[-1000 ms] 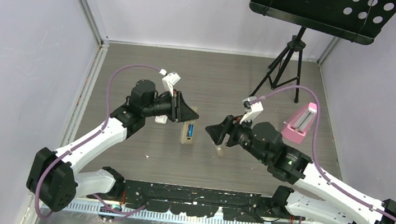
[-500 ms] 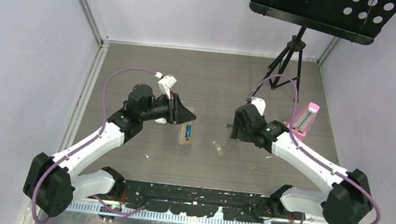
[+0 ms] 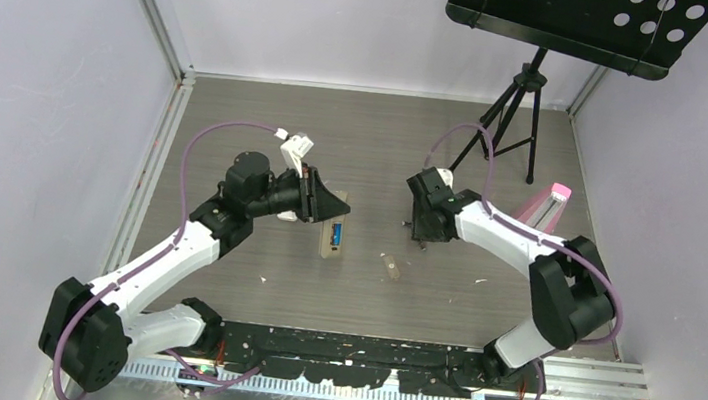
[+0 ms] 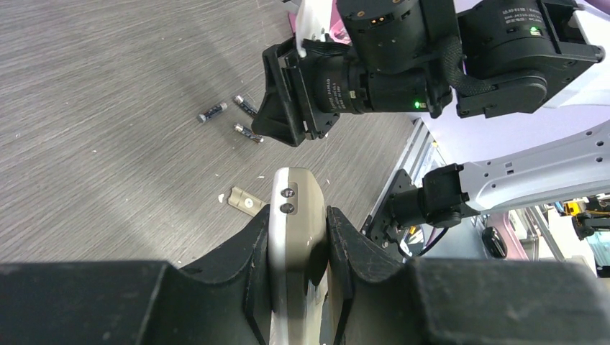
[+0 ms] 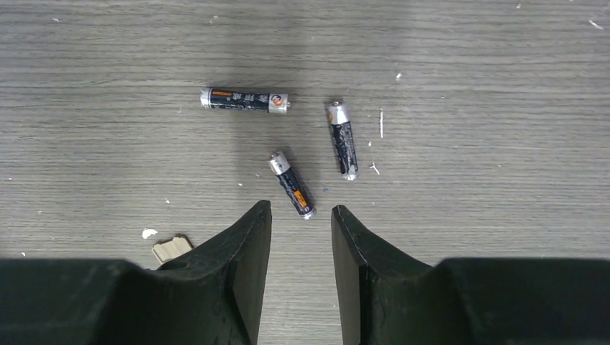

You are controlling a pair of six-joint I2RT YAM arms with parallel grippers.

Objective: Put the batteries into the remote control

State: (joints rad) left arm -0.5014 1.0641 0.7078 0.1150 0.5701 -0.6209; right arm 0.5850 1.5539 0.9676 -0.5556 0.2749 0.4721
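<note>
My left gripper is shut on the remote control, gripping its sides near one end. From above, the remote shows a bluish battery in its recess. Three loose batteries lie on the table under my right gripper: one lies crosswise at the far left, one at the right, and the nearest lies just beyond the fingertips. The right gripper is open with nothing between its fingers. In the top view it points down at the table, right of the remote.
A small tan cover piece lies between the arms, also seen beside my right gripper's left finger. A pink wedge-shaped object sits at the right. A music stand's tripod stands at the back right.
My right arm has swung down close to the table and now points down over the loose batteries; its jaws have narrowed. The left arm with the remote has barely shifted.
</note>
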